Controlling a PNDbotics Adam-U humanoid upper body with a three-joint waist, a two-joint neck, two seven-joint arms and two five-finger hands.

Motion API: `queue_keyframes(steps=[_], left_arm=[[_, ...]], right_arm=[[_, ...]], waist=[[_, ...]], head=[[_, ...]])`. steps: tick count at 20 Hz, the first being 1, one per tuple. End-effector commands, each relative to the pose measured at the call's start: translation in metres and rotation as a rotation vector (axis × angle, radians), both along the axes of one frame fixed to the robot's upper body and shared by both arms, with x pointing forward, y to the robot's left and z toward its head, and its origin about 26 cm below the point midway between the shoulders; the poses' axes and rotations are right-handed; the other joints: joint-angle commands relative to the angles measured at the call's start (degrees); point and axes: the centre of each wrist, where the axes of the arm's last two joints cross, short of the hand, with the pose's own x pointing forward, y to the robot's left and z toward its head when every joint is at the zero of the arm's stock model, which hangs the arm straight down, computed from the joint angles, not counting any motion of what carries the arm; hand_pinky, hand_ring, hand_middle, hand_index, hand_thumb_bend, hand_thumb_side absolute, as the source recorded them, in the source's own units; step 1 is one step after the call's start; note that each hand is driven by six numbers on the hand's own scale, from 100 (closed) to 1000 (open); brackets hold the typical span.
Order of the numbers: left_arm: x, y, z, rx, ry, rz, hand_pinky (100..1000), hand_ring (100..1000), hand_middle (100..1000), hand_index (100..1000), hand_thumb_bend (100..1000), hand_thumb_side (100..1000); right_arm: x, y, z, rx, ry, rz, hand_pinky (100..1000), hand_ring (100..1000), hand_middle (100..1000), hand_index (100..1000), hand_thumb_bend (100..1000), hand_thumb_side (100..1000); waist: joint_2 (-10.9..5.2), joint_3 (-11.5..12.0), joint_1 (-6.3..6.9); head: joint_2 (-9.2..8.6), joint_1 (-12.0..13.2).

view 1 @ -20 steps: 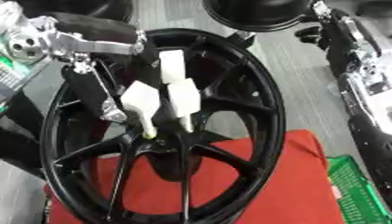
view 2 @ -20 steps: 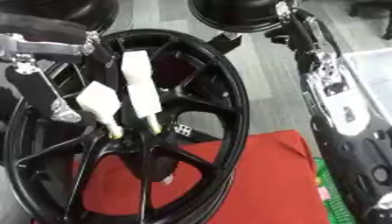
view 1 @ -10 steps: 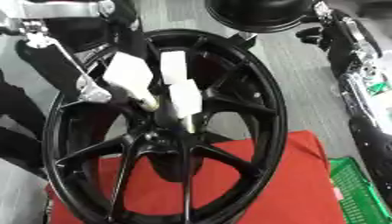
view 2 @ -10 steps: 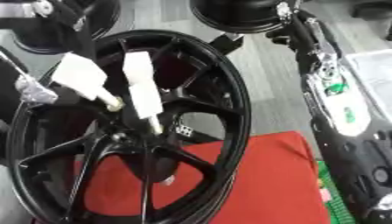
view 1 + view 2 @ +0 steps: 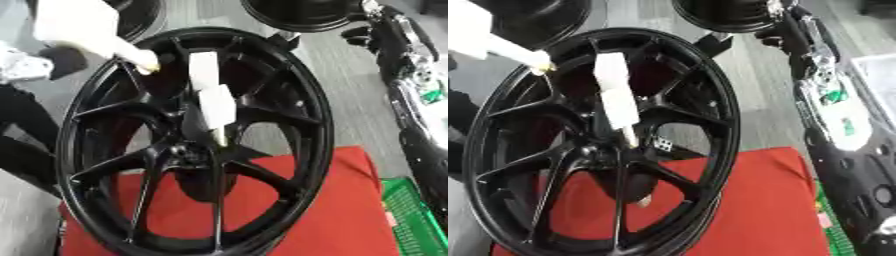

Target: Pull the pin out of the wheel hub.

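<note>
In right eye view only, white tip [image 5: 645, 201] under wheel hub [image 5: 605, 150]

Wheel hub [image 5: 262, 100]: black, looks like painted metal, glossy, with pale glare along rim and spokes. Pin [image 5: 616, 97] standing in it: white, matt, plastic-looking, blocky, smooth-faced. A second white piece [image 5: 500, 46] at upper left looks the same, with a yellowish tip. Mat [image 5: 324, 210] under the hub: red, dull, no shine; cloth or rubber I cannot tell. My right arm [image 5: 833, 115]: black housing with bright silver metal parts. Basket [image 5: 411, 215] at lower right: green plastic lattice. Floor [image 5: 350, 100]: grey, matt
</note>
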Motion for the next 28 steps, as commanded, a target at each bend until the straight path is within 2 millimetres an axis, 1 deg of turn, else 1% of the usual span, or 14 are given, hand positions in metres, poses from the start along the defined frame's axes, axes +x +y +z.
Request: queue_keyframes(steps=[1,8,12,13,14,15,16,18,19,20,23,25,26,28], left_arm=[[-0.009,0.029,0.008,-0.071,-0.073,0.095,559,549,446,420,388,100],[0.0,0.09,-0.04,-0.232,-0.019,0.389,550,542,438,422,278,100],[0.007,0.116,-0.071,-0.307,0.053,0.526,566,556,469,491,240,100],[0.008,0.118,-0.076,-0.319,0.068,0.537,584,566,481,508,248,100],[0.01,0.12,-0.083,-0.328,0.087,0.536,613,587,518,565,372,100],[0.011,0.122,-0.089,-0.327,0.113,0.53,672,657,617,720,574,242],[0.011,0.125,-0.095,-0.312,0.135,0.529,706,703,669,774,674,341],[0.012,0.133,-0.106,-0.295,0.162,0.555,744,748,723,833,762,540],[0.013,0.139,-0.112,-0.309,0.174,0.583,752,756,732,845,819,712],[0.015,0.146,-0.117,-0.336,0.183,0.627,757,760,734,859,943,1000],[0.021,0.161,-0.131,-0.451,0.164,0.787,754,757,735,873,881,1000],[0.021,0.161,-0.136,-0.503,0.153,0.816,749,751,729,863,715,1000],[0.021,0.16,-0.137,-0.526,0.148,0.819,746,748,724,849,594,1000],[0.021,0.155,-0.137,-0.592,0.134,0.799,740,743,709,824,251,976]], right_arm=[[-0.004,-0.008,0.014,-0.021,-0.04,-0.027,762,631,685,721,100,673],[-0.006,-0.01,0.017,-0.005,-0.059,-0.041,762,631,685,721,100,670],[-0.007,-0.014,0.019,0.006,-0.07,-0.059,763,631,685,721,100,668],[-0.007,-0.015,0.019,0.01,-0.074,-0.064,763,632,685,721,100,664],[-0.007,-0.015,0.02,0.014,-0.079,-0.067,763,632,685,721,100,662],[-0.008,-0.015,0.021,0.017,-0.083,-0.067,763,632,685,721,100,661],[-0.008,-0.015,0.022,0.02,-0.087,-0.067,763,632,685,721,100,661],[-0.008,-0.015,0.022,0.023,-0.089,-0.069,763,632,686,721,100,664],[-0.008,-0.015,0.022,0.023,-0.088,-0.07,763,632,686,721,100,664],[-0.008,-0.015,0.022,0.022,-0.088,-0.069,763,632,686,721,100,663],[-0.008,-0.015,0.022,0.025,-0.088,-0.068,763,632,685,721,100,666],[-0.007,-0.015,0.022,0.027,-0.087,-0.07,763,632,685,721,100,667],[-0.007,-0.015,0.022,0.027,-0.087,-0.071,763,632,685,721,100,667],[-0.007,-0.015,0.022,0.029,-0.087,-0.071,763,632,685,721,100,666]], waist=[[-1.43,0.2,-0.18],[-0.96,0.4,-0.55],[-0.79,0.6,-0.81],[-0.8,0.6,-0.87],[-0.82,0.6,-0.92],[-0.8,0.6,-0.95],[-0.77,0.5,-0.98],[-0.71,0.5,-0.98],[-0.69,0.6,-0.95],[-0.68,0.6,-0.93],[-0.57,0.4,-1.03],[-0.53,0.4,-1.09],[-0.53,0.4,-1.1],[-0.58,0.4,-1.13]], head=[[0.44,0.9],[0.42,1.5],[0.72,1.4],[0.64,1.4],[0.53,1.5],[0.39,1.4],[0.26,1.2],[0.05,0.8],[-0.01,0.7],[-0.15,0.6],[-0.48,0.3],[-0.63,0.3],[-0.62,0.4],[-0.73,0.4]])
